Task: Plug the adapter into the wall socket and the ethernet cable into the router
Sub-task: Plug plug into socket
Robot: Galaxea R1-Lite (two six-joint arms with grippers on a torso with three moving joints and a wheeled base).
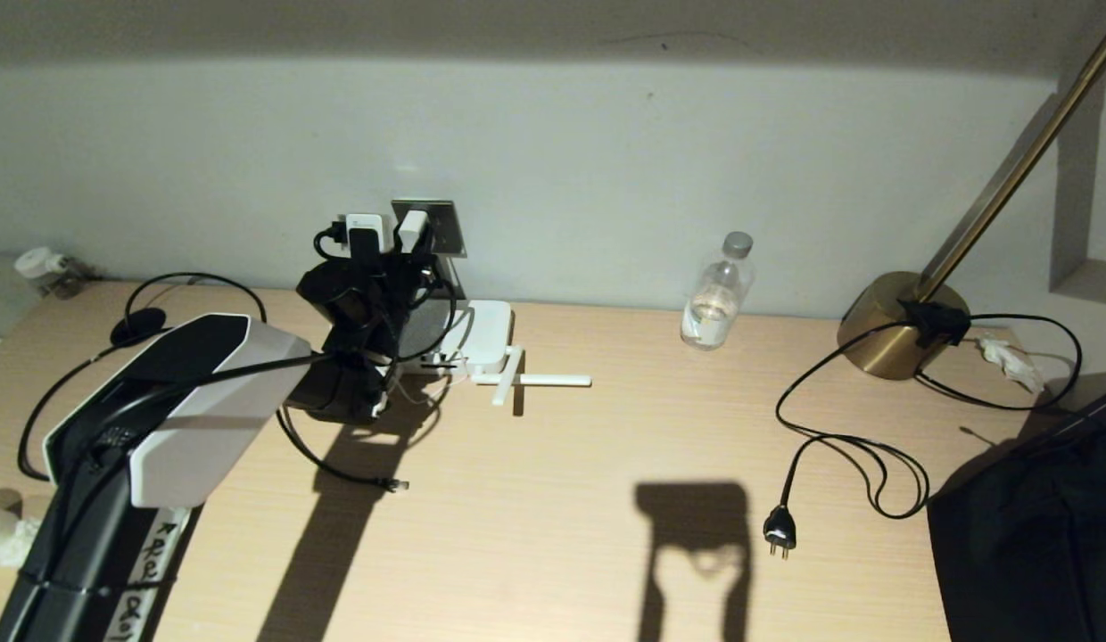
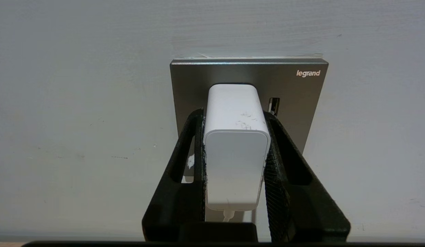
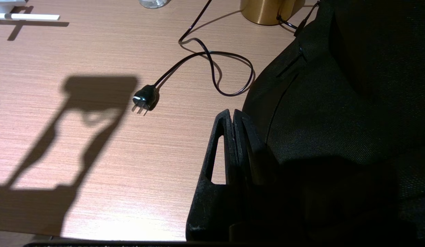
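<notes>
Nearest, at the worktop's (image 3: 96, 144) right edge: right end effector (image 3: 233, 118) parked low beside a black bag (image 3: 336, 103), fingers pressed together on nothing, the lamp's black two-pin plug (image 3: 144, 99) lying loose well ahead of it. No part in the coming move, judging by its place.

Farther in, on the left: ethernet cable (image 1: 339, 464) trailing over the worktop, its clip connector (image 1: 397, 485) free and pointing away from the router (image 1: 482, 348), which lies flat against the wall below the socket, antennas (image 1: 544, 381) splayed rightward.

At the wall: left end effector (image 2: 234, 113) raised level, pinching the adapter (image 2: 236, 144) by its two long sides, thin white cord (image 2: 228, 214) hanging from the near end. Long axis of the adapter running straight from the end effector into the wall socket (image 2: 294, 92), far end at the grey faceplate; pins hidden, so full seating impossible to confirm. Probable next step: straight push along that axis if not home, then release and draw back. Left arm clearly nearer to socket, router and cable alike.
</notes>
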